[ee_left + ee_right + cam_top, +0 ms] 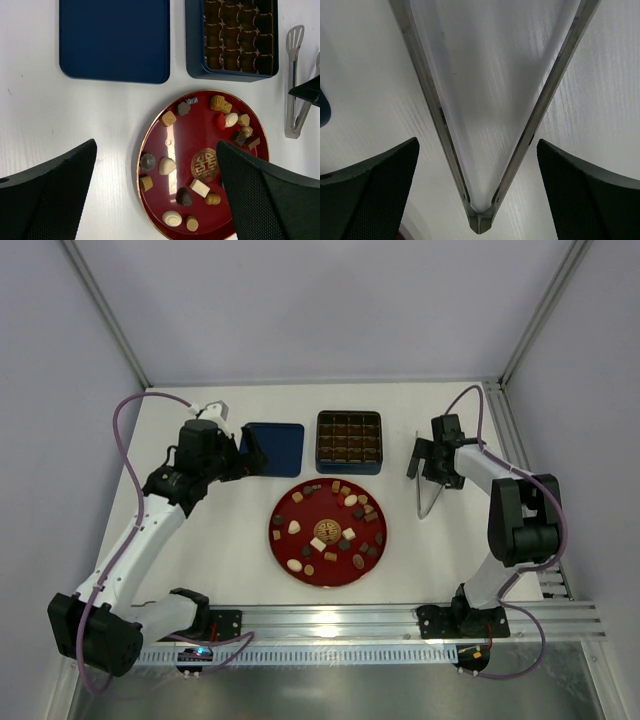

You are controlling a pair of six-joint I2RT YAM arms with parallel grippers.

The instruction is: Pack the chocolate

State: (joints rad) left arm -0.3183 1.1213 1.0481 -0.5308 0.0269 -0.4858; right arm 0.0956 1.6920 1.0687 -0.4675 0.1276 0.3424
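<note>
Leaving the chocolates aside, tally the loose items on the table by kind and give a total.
Red plate: 1
Blue tin: 1
Blue lid: 1
Tongs: 1
Total: 4

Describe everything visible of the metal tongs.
The tongs are slim, bare silvery metal: two arms joined at one end, spread in an open V, with a slotted flat tip. They lie flat on the white table, right of the red plate and tin, touching neither. The right pincer is open above them, straddling the two arms partway along; contact unclear.
</note>
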